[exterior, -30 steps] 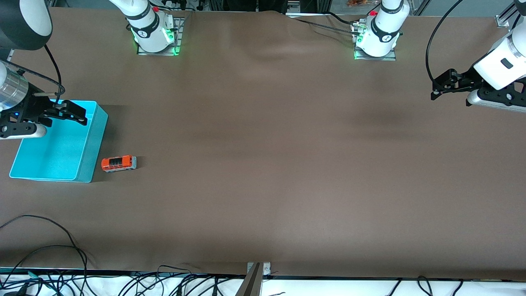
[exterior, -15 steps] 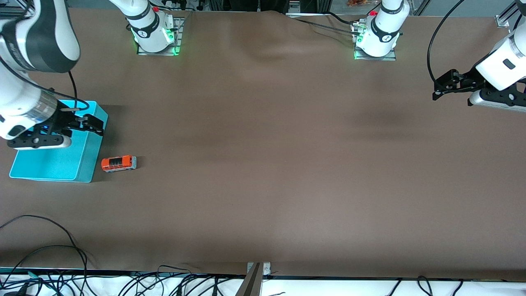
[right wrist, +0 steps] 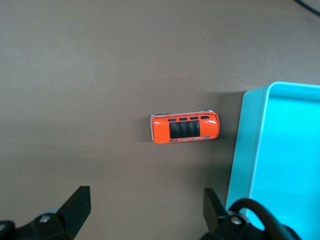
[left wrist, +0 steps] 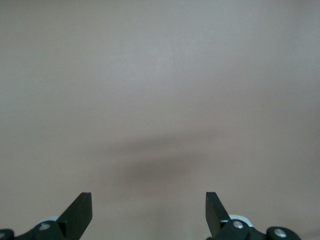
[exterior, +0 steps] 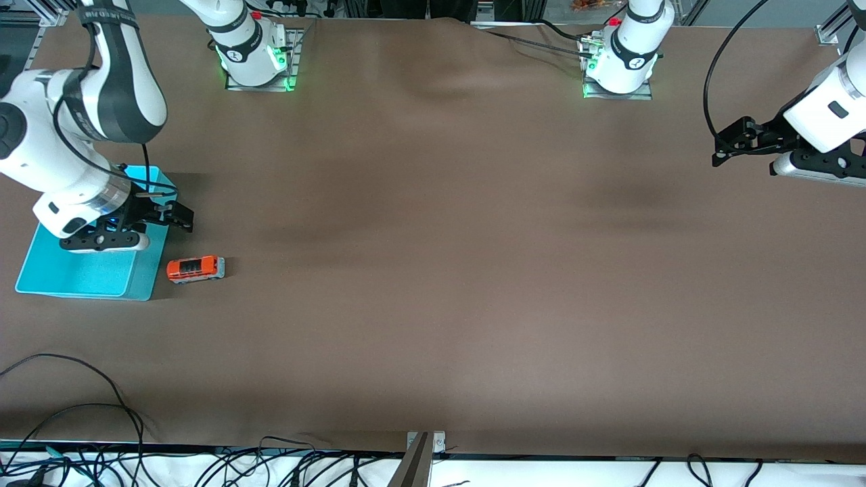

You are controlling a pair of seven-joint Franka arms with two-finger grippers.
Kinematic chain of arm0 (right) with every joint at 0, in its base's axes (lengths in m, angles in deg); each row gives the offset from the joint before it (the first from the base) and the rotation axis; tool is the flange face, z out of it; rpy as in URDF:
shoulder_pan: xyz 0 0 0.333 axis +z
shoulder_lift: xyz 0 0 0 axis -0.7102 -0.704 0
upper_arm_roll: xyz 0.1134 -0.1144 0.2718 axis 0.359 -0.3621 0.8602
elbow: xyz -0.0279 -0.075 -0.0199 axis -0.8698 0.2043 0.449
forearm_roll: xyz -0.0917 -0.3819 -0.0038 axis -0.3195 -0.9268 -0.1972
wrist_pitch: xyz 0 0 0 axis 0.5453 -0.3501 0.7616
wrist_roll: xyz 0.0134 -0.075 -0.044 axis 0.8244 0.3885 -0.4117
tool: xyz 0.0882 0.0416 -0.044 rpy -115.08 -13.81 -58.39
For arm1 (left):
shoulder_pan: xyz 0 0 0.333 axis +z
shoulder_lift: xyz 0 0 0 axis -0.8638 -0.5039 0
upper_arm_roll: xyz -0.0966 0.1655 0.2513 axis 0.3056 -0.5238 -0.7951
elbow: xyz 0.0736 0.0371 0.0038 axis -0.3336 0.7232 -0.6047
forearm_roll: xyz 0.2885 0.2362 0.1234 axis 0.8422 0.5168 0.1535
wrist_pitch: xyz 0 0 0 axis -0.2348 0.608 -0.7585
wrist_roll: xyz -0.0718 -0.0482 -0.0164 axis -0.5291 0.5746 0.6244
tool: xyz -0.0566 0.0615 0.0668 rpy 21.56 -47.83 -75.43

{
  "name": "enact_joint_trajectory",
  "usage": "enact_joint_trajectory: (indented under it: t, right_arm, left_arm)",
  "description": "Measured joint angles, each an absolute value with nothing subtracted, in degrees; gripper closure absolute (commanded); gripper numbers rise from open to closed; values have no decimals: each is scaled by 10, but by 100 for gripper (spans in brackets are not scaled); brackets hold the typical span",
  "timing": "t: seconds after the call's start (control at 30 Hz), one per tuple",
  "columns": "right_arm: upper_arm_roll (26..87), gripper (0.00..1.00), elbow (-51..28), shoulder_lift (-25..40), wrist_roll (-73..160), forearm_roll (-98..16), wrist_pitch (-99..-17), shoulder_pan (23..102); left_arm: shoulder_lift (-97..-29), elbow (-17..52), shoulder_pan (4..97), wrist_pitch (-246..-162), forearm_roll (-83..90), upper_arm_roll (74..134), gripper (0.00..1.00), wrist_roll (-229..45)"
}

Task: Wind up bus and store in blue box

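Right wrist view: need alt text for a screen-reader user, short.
Seen from above, a small orange toy bus sits on its wheels on the brown table, beside the outer wall of a turquoise-blue box but not touching it. The right gripper hangs open over the table, holding nothing.

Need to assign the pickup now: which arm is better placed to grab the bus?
Right. The right gripper hangs open at the blue box's edge, with the bus close beside it. The left gripper, open, waits over the table's other end.
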State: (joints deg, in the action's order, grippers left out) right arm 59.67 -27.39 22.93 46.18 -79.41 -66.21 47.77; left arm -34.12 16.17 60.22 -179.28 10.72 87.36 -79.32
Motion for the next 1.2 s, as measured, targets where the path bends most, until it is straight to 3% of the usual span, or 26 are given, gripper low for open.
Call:
enact_joint_trajectory:
  t: [0.43,0.77,1.2]
  right_arm:
    - [597,0,-336,180,463,-794,-777,458]
    - [597,0,-343,139,473,-794,-811,444]
    - [597,0,-343,125,751,-794,-849,439]
  left_arm:
    - [-342,162,609,-1793,107,874,0,-793]
    - [-342,162,609,-1793,107,874,0,-793]
    - [-342,162,609,-1793,107,874,0,-793]
